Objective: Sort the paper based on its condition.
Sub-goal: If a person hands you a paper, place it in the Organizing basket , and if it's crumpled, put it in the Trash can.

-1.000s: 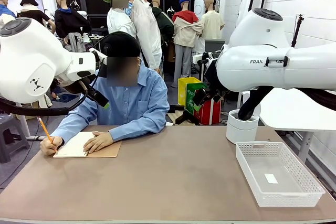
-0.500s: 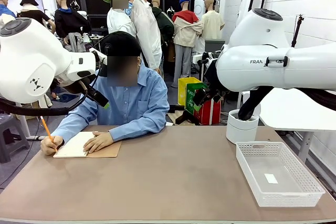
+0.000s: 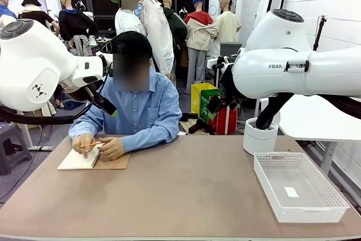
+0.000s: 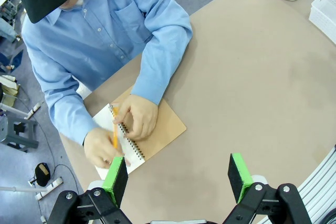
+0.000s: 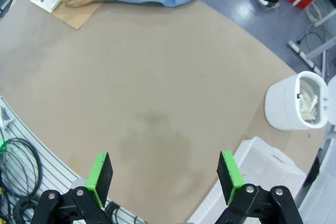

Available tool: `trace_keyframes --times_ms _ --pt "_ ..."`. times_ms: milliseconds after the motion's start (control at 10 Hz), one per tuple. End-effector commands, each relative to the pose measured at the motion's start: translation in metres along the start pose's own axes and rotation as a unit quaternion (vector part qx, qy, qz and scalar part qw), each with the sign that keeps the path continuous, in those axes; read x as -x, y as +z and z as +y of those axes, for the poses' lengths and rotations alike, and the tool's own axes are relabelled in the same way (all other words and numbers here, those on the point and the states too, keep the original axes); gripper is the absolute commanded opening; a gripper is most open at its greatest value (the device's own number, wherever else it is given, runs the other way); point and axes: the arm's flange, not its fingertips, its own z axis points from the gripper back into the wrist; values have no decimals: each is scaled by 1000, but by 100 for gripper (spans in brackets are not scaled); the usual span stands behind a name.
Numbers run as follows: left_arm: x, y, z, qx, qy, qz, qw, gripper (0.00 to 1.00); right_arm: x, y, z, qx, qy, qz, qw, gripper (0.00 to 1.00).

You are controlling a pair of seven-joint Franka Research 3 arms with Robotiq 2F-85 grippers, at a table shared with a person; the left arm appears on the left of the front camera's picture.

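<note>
Both grippers hang above the table (image 3: 192, 196) with fingers apart: left gripper (image 4: 177, 177) near the notebook (image 4: 157, 132), right gripper (image 5: 164, 174) over bare middle beside the basket (image 5: 262, 174).

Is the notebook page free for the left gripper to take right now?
Probably not. The open left gripper hangs above the notebook, but both the person's hands and a pencil lie on the page.

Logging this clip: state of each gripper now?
Left gripper: open, holding nothing.
Right gripper: open, holding nothing.
</note>
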Motion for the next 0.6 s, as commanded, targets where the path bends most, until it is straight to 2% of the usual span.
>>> trace_keyframes --times_ms 0,500 --pt "0 0 0 -1 -2 0 1000 100 1 0 0 0 0 0 1000 100" --pt "0 0 0 -1 -2 0 1000 100 1 0 0 0 0 0 1000 100"
